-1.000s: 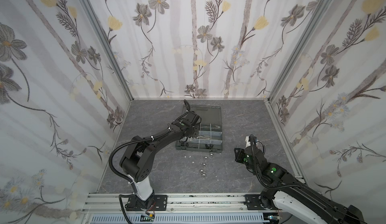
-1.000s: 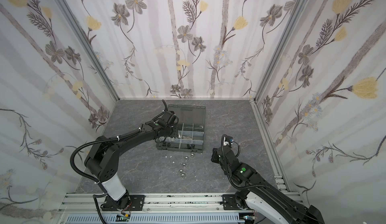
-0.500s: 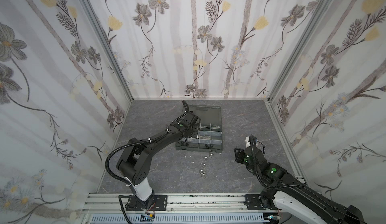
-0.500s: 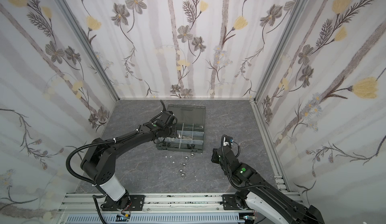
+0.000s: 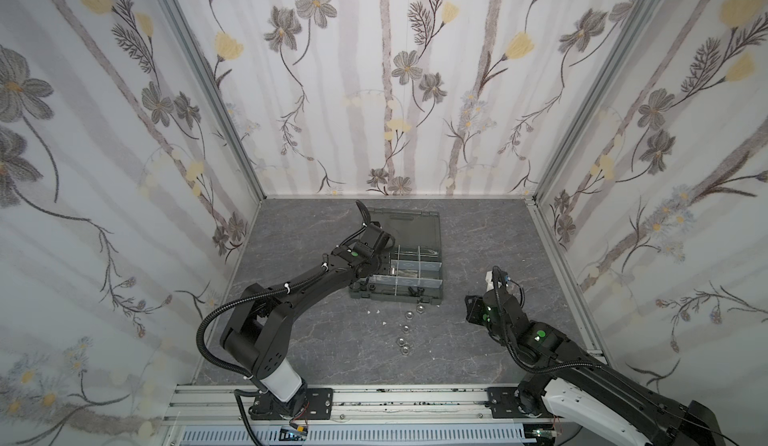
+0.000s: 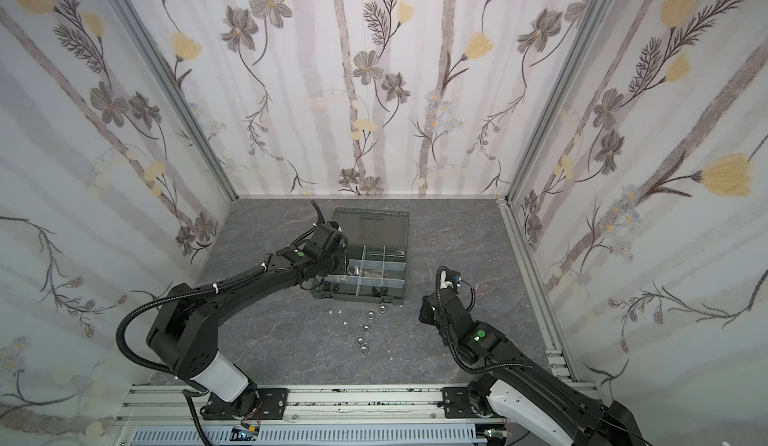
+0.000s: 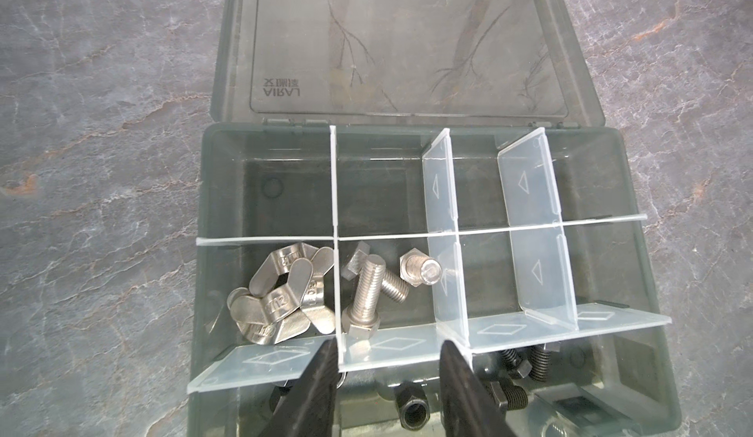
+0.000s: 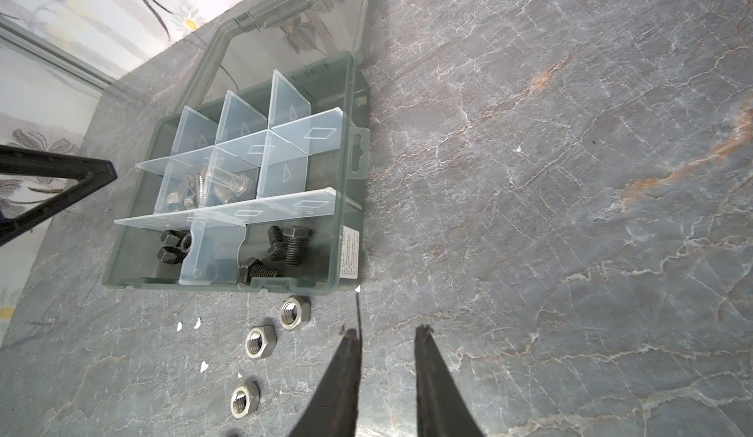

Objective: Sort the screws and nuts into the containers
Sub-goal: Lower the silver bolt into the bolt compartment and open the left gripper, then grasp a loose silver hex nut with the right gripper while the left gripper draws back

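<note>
The open grey case (image 5: 436,294) (image 6: 399,294) lies on the table, and its containers (image 7: 379,194) are split by pale dividers. My left gripper (image 7: 389,351) hovers open over the case with nothing between its fingers. Silver screws (image 7: 364,292) lie in the middle compartment just beyond it, and wing-shaped silver nuts (image 7: 281,296) in the one beside. Black screws (image 8: 291,243) and black nuts (image 8: 175,245) lie in the front row. Several silver nuts (image 5: 408,315) (image 8: 260,342) lie loose on the table before the case. My right gripper (image 8: 387,333) (image 5: 473,313) stands open and empty, right of these nuts.
The case's smoky lid (image 5: 409,223) lies flat open behind it. Tiny white flecks (image 8: 179,326) dot the table near the loose nuts. Patterned walls close in the table on three sides, and a metal rail (image 5: 374,398) runs along its front.
The left arm's elbow has swung a little to the left while its gripper stays over the case, its jaws slightly wider. The right arm has moved slightly.
</note>
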`<state>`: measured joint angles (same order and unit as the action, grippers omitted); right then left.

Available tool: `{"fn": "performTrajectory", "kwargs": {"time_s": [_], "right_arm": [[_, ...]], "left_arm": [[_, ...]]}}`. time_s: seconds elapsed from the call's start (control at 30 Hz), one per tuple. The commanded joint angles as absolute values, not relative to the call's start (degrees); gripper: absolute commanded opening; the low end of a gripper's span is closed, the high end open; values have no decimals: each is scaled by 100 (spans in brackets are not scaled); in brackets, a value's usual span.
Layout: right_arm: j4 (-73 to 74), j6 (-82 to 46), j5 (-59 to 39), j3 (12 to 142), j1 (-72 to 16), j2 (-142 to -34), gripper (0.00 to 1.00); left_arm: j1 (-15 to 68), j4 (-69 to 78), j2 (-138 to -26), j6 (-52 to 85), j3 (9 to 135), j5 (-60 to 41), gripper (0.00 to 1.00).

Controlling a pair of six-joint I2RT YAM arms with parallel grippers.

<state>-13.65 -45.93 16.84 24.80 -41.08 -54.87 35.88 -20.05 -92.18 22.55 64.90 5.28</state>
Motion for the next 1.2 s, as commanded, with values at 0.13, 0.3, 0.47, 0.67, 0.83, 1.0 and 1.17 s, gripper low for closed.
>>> {"fn": "performTrajectory", "kwargs": {"time_s": [0.13,0.3,0.47,0.67,0.83,1.0,1.17], "right_arm": [[-1084,-4583,1484,2561,-4122,-5857,25],[-815,-4641,1313,2571,-4215,-6174,24],[-635,-4677,1292,2704,-4465,-6632,24],[-519,-4639,1296,3080,-4905,-7427,25],[-555,-4496,1303,3582,-5217,-8242,25],[-691,-4477,1437,4045,-5403,-8966,28],[-770,-4477,1448,4457,-5537,-9551,34]], "left_arm": [[3525,-1788,-8708,2543,6031,864,45],[3434,-1699,-8233,2736,5559,1036,47],[3315,-1644,-7798,2848,5138,1081,48],[3231,-1608,-7426,3008,4742,1088,50],[3199,-1577,-7233,3091,4508,1063,50],[3182,-1577,-7035,3109,4394,1050,51],[3173,-1573,-6944,3128,4332,1039,51]]}}
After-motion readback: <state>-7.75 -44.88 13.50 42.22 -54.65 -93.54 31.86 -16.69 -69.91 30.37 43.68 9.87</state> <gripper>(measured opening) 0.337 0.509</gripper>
